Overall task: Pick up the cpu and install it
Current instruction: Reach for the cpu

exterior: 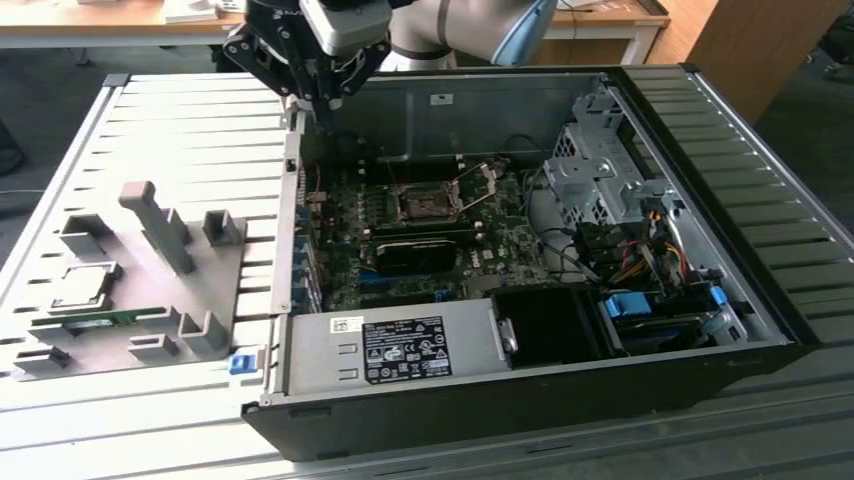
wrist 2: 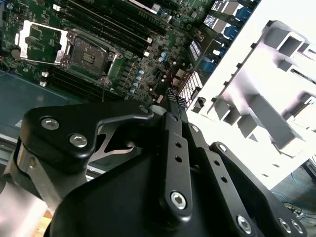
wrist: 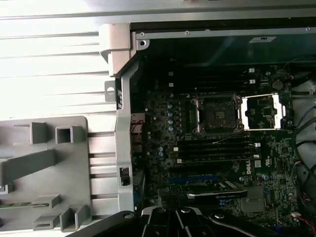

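— Nearest the exterior camera, what is there?

— An open computer case (exterior: 534, 405) lying on its side on a slatted metal table (exterior: 174, 130). Its power supply (exterior: 387, 350) sits along the near wall, label facing up.

— Where is the cpu?

— On the grey fixture plate (exterior: 140, 290), which lies on the table beside the case, toward the exterior view's left. The cpu (exterior: 83, 287) rests flat with its metal top up, among the plate's upright blocks. A narrow green memory strip (exterior: 100, 320) lies just on its near side.

— And deeper inside the case?

— The motherboard (exterior: 400, 255) covers the case floor. Its cpu socket (exterior: 427, 205) has no chip in it. The hinged load plate (exterior: 481, 178) stands swung open on the side toward the exterior view's right. A metal drive cage (exterior: 601, 170) sits further toward that side. In the first wrist view the socket (wrist: 217, 113) and the opened load plate (wrist: 264, 111) lie side by side.

— What about the tool?

— The gripper (exterior: 316, 105) hangs farthest back. It is above the case's far corner on the exterior view's left, over the side wall. In the second wrist view its fingertips (wrist 2: 172, 95) are pressed together with nothing between them. They point toward the board's edge, near the fixture plate (wrist 2: 256, 98). The gripper is well apart from the cpu.
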